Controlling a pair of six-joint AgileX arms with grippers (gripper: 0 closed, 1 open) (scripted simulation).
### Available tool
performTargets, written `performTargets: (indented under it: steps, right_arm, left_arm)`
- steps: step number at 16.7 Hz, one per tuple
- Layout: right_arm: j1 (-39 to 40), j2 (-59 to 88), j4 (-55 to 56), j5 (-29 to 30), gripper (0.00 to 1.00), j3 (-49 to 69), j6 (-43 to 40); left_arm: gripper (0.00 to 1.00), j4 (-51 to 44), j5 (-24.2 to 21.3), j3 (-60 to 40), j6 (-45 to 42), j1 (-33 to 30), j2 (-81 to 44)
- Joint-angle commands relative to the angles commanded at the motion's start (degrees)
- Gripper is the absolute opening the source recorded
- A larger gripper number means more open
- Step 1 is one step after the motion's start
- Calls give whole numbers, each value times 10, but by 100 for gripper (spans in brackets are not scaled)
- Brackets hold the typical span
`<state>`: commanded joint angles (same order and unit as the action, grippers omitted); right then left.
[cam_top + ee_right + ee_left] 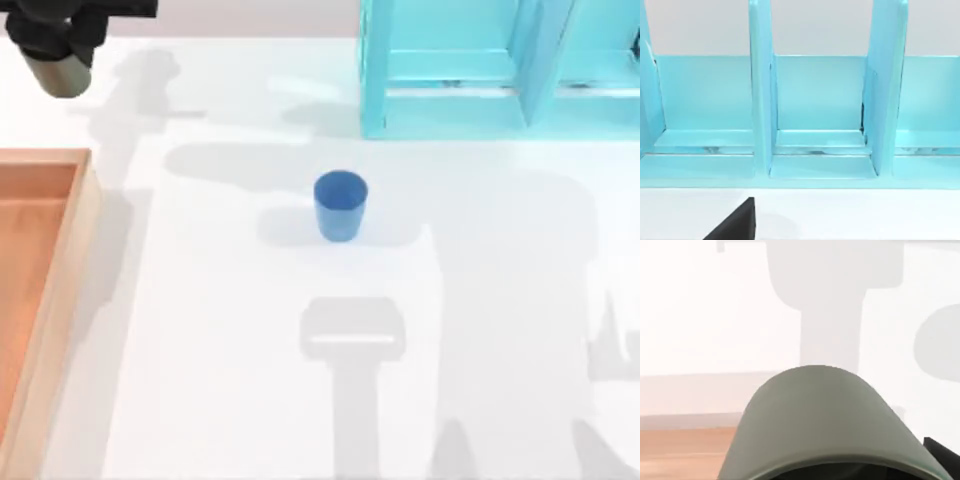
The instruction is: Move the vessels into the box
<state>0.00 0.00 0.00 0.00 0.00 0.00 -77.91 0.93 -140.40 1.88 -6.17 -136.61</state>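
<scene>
Olive-grey cup [60, 72] is hanging clamped in the left gripper [58, 45], far-left, beyond the box [60, 260]; releasing early risks missing. Blue cup [340, 205] is waiting mid-table.

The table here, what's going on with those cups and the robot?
The left tool at the top view's far-left corner holds the olive-grey cup in the air, beyond the wooden box at the left edge. The blue cup stands upright mid-table, untouched. A cyan shelf unit sits at the back right.
</scene>
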Motion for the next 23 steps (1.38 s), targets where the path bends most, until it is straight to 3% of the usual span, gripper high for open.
performTargets:
  steps: [15,18,23]
  right_arm:
    - [0,0,0,0,100,0,0]
    - [0,0,0,0,100,0,0]
    - [0,0,0,0,100,0,0]
  left_arm:
    - [0,1,-41,658,-190,221,539]
    - [0,4,-47,721,-209,245,595]
    - [0,5,-49,732,-212,251,606]
